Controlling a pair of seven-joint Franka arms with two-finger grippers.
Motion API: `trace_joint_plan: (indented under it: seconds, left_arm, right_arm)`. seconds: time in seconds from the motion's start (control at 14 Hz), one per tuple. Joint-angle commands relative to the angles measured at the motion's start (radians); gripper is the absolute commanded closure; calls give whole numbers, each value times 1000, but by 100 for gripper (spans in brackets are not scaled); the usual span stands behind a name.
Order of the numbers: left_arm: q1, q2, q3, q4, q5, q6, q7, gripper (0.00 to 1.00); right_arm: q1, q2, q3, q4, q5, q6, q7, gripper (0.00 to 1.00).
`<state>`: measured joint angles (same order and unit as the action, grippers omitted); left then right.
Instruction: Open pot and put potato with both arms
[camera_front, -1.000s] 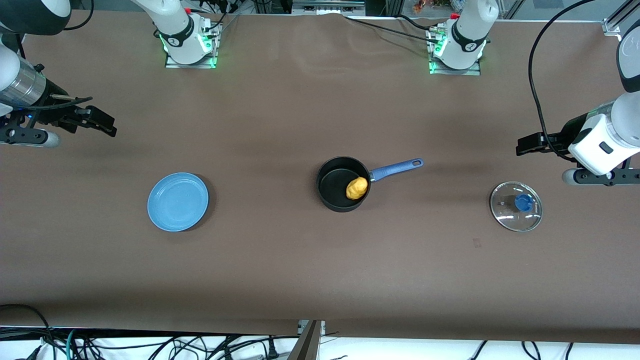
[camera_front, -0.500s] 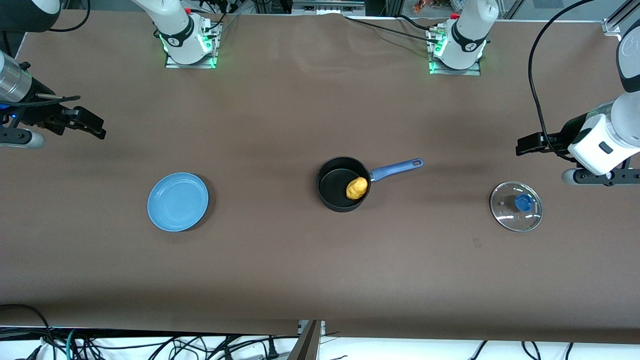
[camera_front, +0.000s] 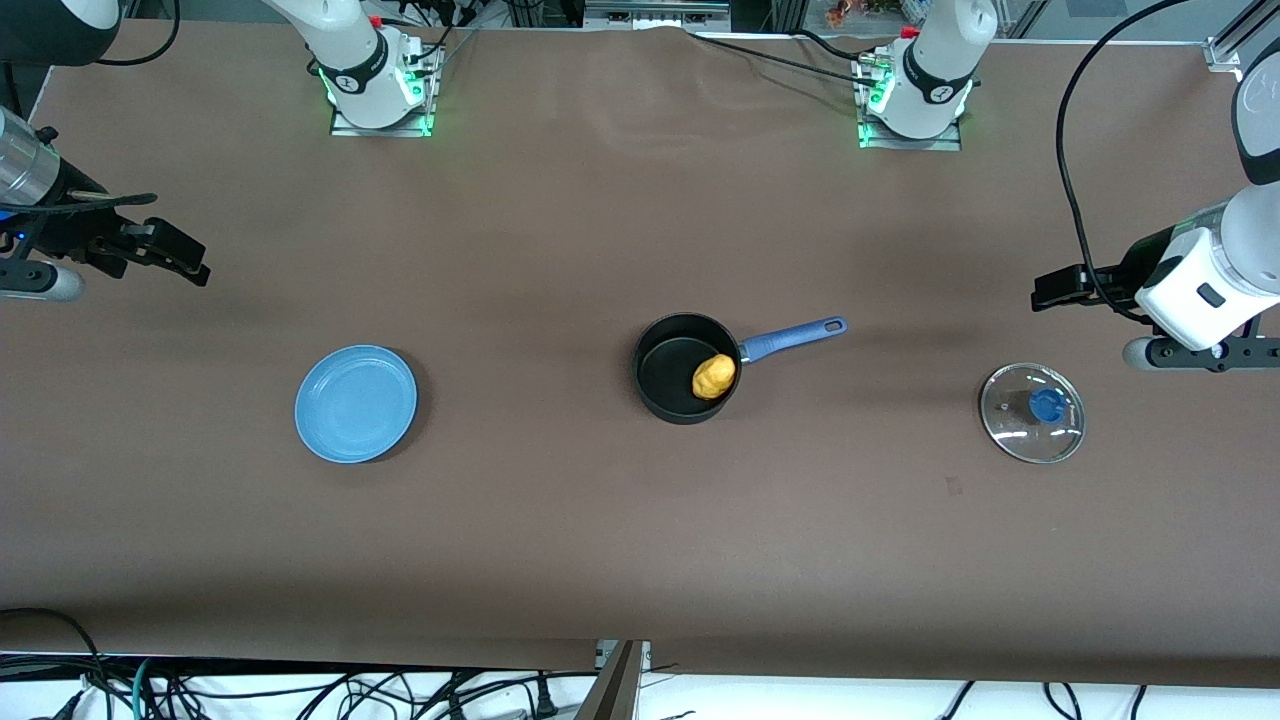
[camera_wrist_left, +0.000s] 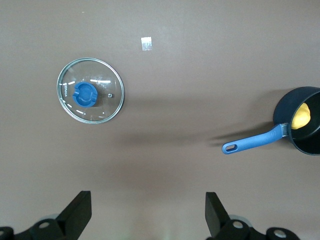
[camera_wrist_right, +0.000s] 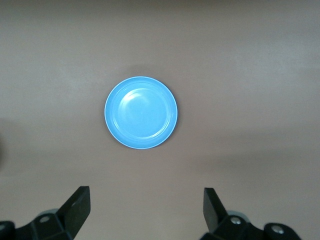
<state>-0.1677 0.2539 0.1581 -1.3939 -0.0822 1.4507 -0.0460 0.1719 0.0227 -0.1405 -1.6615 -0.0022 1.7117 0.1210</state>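
Note:
The black pot (camera_front: 655, 396) stands uncovered mid-table, its blue handle (camera_front: 795, 338) pointing toward the left arm's end. The yellow potato (camera_front: 713, 376) lies inside it, against the wall by the handle. The glass lid (camera_front: 1033, 413) with its blue knob lies flat on the table near the left arm's end. My left gripper (camera_front: 1045, 290) hovers open and empty above the table beside the lid. In the left wrist view the left gripper (camera_wrist_left: 148, 210) looks down on the lid (camera_wrist_left: 90, 97), pot (camera_wrist_left: 284, 107) and potato (camera_wrist_left: 301, 116). My right gripper (camera_front: 195, 262) is open and empty at the right arm's end.
A light-blue plate (camera_front: 356, 404) sits empty toward the right arm's end, and the right wrist view shows this plate (camera_wrist_right: 141, 112) below the open right gripper (camera_wrist_right: 146, 207). A small pale mark (camera_front: 954, 486) is on the brown cloth near the lid. Cables hang along the table's near edge.
The right gripper has drawn back a little toward the right arm's end of the table. The left arm, pot, potato and lid have not moved.

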Motion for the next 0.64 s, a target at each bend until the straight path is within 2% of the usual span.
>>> trace_joint_plan:
  seconds: [0.0,0.36,0.57]
  left_arm:
    - [-6,10,8,29,13,-21,18,0]
    - [-6,10,4,32,13,-20,18,0]
    - [-6,16,8,70,22,-23,18,0]
  right_arm:
    - [-8,13,4,20,18,-3,-12,0]
    - [-9,13,4,19,18,-1,-14,0]
    - [-8,13,4,19,18,-1,-14,0]
